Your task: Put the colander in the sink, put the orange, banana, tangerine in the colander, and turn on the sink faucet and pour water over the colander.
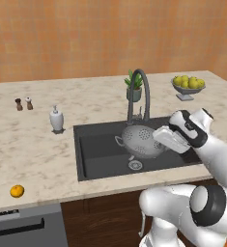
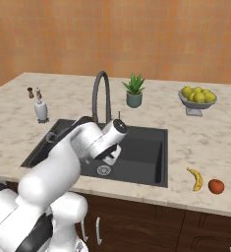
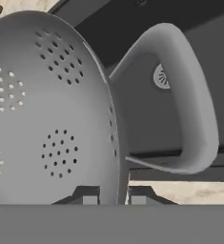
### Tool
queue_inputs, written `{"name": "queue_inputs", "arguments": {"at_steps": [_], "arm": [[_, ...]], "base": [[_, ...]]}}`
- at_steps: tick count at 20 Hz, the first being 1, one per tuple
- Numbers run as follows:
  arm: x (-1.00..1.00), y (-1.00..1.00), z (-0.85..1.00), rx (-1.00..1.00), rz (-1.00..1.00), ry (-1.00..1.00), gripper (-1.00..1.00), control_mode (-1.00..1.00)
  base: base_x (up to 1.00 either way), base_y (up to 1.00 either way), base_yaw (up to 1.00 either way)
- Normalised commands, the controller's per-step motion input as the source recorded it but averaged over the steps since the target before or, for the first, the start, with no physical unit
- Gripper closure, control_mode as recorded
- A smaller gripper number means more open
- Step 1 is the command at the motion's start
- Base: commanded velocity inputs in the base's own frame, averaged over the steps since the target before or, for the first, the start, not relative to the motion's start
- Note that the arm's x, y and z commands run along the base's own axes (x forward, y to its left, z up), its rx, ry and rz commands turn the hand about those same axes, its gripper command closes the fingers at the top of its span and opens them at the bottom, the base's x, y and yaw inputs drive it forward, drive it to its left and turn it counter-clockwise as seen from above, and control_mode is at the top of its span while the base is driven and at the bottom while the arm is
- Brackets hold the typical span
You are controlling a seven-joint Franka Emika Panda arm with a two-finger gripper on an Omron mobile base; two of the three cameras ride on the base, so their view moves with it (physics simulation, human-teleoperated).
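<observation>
My gripper [image 1: 158, 137] is shut on the rim of the grey colander [image 1: 140, 140], next to one loop handle [image 3: 194, 105]. In the hand view the rim runs between the gripper [image 3: 113, 199] fingertips. The colander hangs tilted inside the dark sink [image 1: 98, 157], just above the drain [image 1: 135, 165]. Behind it rises the sink faucet [image 1: 139, 91], and no water shows at its spout. The banana [image 2: 197, 179] lies on the counter right of the sink [image 2: 149, 147], beside a round reddish-orange fruit [image 2: 216, 186]. Another round orange fruit [image 1: 17, 191] sits at the counter's front left. I cannot tell orange from tangerine.
A white soap bottle [image 1: 56, 118] stands left of the sink, with two small shakers [image 1: 23, 103] further back. A potted plant [image 2: 133, 91] sits behind the faucet [image 2: 101, 93]. A footed bowl of yellow-green fruit [image 2: 199, 98] stands at the back right.
</observation>
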Motion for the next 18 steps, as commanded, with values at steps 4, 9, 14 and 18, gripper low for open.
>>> {"name": "queue_inputs", "arguments": {"at_steps": [4, 9, 14, 18], "arm": [[0.5, -0.26, -0.11, 0.03, 0.12, 0.1, 1.0, -1.0], [0.47, -0.15, -0.2, 0.0, 0.09, 0.11, 1.0, -1.0], [0.47, -0.13, -0.29, 0.0, 0.04, 0.04, 1.0, -1.0], [0.35, -0.14, -0.33, 0.0, 0.02, 0.0, 1.0, -1.0]], "base": [[0.0, 0.0, 0.0], [0.0, 0.0, 0.0], [0.0, 0.0, 0.0], [0.0, 0.0, 0.0]]}}
